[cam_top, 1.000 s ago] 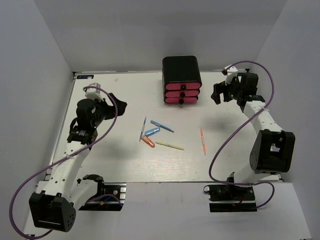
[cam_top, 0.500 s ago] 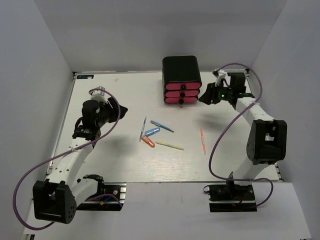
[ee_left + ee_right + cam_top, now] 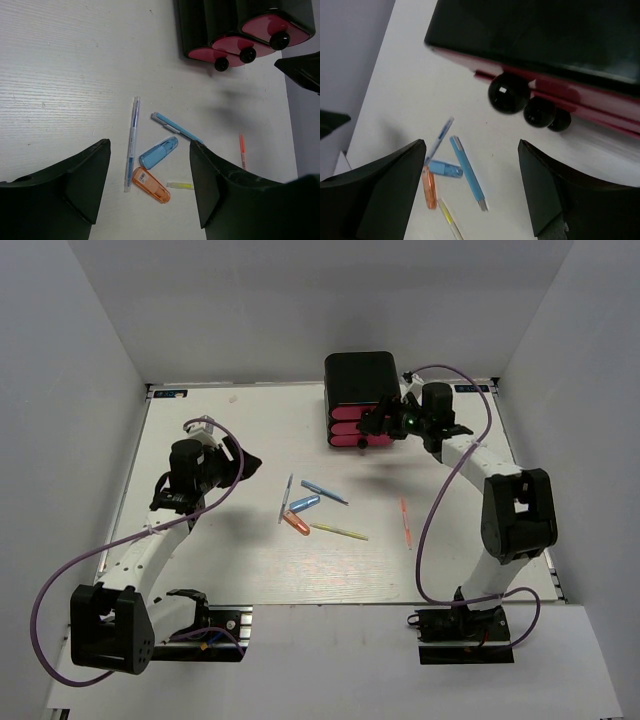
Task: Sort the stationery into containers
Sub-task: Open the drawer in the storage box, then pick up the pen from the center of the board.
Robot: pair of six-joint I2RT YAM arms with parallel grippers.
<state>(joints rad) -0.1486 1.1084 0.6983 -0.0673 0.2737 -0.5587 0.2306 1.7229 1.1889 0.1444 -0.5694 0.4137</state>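
Observation:
The container, a black box (image 3: 362,381) with three pink drawers (image 3: 358,427), stands at the table's back middle. Several pens and markers lie in front of it: a thin grey-blue pen (image 3: 286,497), a blue pen (image 3: 324,491), a blue marker (image 3: 304,504), an orange marker (image 3: 296,523), a yellow-green pen (image 3: 338,531) and, apart to the right, an orange pen (image 3: 405,522). My right gripper (image 3: 373,422) is open and empty, right in front of the drawer knobs (image 3: 509,93). My left gripper (image 3: 245,462) is open and empty, above the table left of the pens (image 3: 132,142).
White walls close in the table on the left, back and right. Both arms' purple cables loop beside them. The right arm (image 3: 470,455) stretches from the right side across to the box.
My right arm has swung left from the table's right side to the front of the drawers. My left gripper has shifted slightly toward the pens.

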